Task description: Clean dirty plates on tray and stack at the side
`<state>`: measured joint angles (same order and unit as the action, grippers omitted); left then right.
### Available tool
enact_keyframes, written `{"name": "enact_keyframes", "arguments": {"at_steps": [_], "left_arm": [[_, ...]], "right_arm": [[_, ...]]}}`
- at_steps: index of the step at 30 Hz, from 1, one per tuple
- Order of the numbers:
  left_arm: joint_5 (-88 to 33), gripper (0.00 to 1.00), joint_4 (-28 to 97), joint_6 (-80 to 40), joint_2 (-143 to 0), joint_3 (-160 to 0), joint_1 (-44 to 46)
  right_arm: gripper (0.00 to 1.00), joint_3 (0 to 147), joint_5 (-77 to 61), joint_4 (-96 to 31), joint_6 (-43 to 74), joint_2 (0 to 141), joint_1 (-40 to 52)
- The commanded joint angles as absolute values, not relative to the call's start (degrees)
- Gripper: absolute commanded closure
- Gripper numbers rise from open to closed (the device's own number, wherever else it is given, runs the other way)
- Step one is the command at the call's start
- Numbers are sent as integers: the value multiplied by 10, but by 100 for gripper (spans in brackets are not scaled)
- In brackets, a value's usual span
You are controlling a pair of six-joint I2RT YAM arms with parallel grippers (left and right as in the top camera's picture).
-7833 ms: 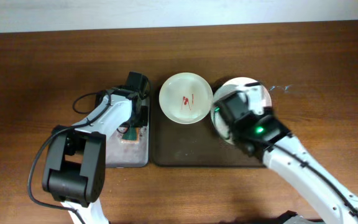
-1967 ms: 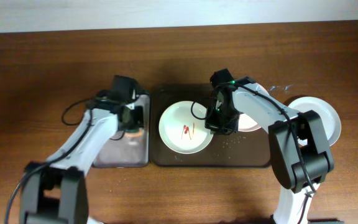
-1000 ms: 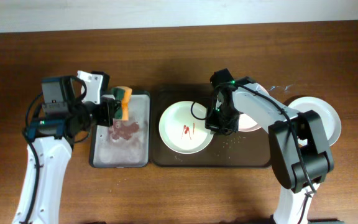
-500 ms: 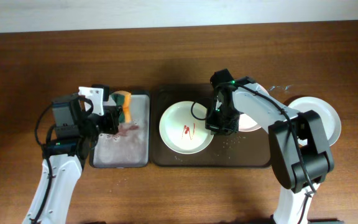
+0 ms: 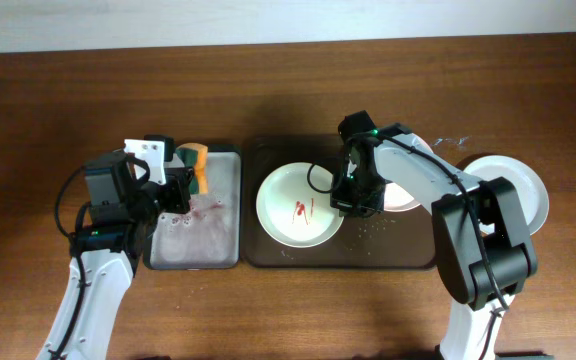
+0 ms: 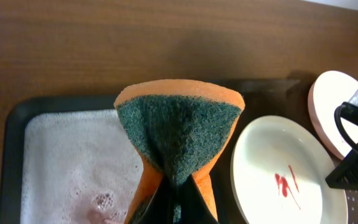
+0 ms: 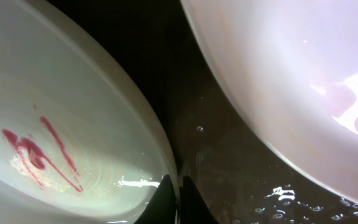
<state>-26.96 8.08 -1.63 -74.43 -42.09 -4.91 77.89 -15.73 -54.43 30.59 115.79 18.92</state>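
Pale green plate (image 5: 298, 205), rim as before pinched in right claw (image 7: 178, 198); left claw (image 6: 176, 208) tight on sponge (image 6: 178, 134), barely shifted.

Table (image 5: 48, 100): dark brown wood.
Big tray (image 5: 388, 250): beneath the right gripper (image 5: 342, 205).
Small tray (image 5: 193, 264): under the left gripper (image 5: 186, 180).
White plate (image 5: 528, 195): well right of the right gripper.

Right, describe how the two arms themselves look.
Both have white shells and black joints. A black cable loops by the left arm; the right arm shows a green light. Left gripper and right gripper have black tapered fingers.
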Motion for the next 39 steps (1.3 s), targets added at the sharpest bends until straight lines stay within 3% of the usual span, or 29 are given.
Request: {"name": "enact_keyframes", "arguments": {"at_steps": [1,19,24,29,39], "left_arm": [[-272,100,64,-24,-731,-416,-51],[-274,100,20,-39,-731,-416,-51],[-320,100,-30,-49,-731,-416,-51],[-324,100,-47,-135,-728,-417,-51],[-414,100,-127,-139,-721,-417,-51]], "right_arm": [[96,780,-145,-547,303,1161,196],[96,780,-143,-546,303,1161,196],[96,780,-143,-546,303,1161,196],[96,780,-143,-546,303,1161,196],[96,780,-143,-546,303,1161,195]]}}
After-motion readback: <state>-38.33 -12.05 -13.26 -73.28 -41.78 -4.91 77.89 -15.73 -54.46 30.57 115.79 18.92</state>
